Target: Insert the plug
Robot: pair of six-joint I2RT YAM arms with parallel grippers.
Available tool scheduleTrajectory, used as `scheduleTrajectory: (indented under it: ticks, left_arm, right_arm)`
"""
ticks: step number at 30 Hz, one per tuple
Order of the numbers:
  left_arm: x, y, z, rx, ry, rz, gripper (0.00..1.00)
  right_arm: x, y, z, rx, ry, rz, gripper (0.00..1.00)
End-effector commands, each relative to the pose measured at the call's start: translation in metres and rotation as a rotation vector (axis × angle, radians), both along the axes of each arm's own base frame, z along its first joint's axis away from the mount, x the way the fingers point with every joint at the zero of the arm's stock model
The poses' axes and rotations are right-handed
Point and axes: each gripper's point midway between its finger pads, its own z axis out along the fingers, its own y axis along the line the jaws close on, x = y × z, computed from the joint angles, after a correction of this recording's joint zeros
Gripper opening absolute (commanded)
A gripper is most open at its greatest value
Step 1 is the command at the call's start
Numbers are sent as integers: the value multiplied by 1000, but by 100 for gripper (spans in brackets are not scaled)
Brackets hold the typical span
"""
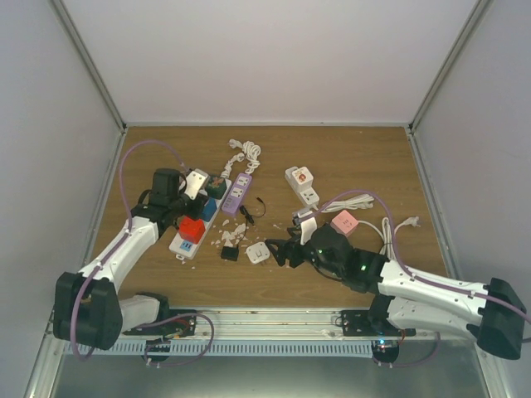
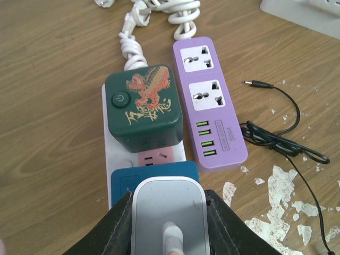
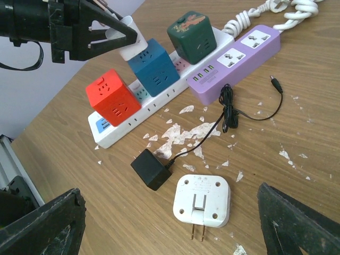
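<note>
Left gripper (image 2: 169, 194): closed on the white plug (image 2: 169, 212), one black finger against each side of its body.

Plug, appearance: a white, rounded-rectangular block with a smooth face that reads slightly grey in the left wrist view. A short white stub projects from the face nearest the wrist camera. Its prongs are not visible in any view.

Plug, position: held clear of the table (image 3: 297, 133), directly over the white power strip (image 3: 159, 103). In the left wrist view it overlaps the near edge of the blue cube adapter (image 2: 154, 178). In the right wrist view it sits at that cube's upper rear corner. Whether it touches the cube cannot be determined.

Strip, occupancy: three cube adapters are seated in a row.
- A red cube (image 3: 112, 98) at one end.
- The blue cube in the middle.
- A dark green cube (image 2: 143, 109) bearing a red dragon emblem and a round button, towards the coiled-cord end.
- A pink socket face shows between the green and blue cubes.

Adjacent: a purple power strip (image 2: 210, 101) lies alongside, with two universal sockets and four green-lit USB ports.

Right gripper (image 1: 282, 251): jaws spread wide, holding nothing, well above the table. Beneath it lie a white two-prong adapter (image 3: 202, 201), prongs pointing sideways, and a black adapter (image 3: 151, 169) with a thin black cable. White flecks are scattered across the wood.
</note>
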Motion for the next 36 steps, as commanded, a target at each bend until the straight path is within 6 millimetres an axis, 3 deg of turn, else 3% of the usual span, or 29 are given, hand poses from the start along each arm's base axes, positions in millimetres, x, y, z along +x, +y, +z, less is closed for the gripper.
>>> scheduleTrajectory:
  ticks: [1,10,18,30,36]
  left_arm:
    - [14,-3,5,-17,-71,-18,27]
    - [15,7,-15,44,-24,15,28]
    - [11,9,-20,57,11,19,28]
    - [-4,24,-87,168,205,39,28]
    - [-12,13,-92,118,269,-5,22]
  right_arm:
    - [3,1,1,12,-9,-4,88]
    - [6,-1,-1,-1,-17,-12,88]
    - [6,-2,-4,-10,-16,-12,88]
    - [10,3,-2,-50,-42,5,88]
    - [11,10,0,-55,-48,28,88]
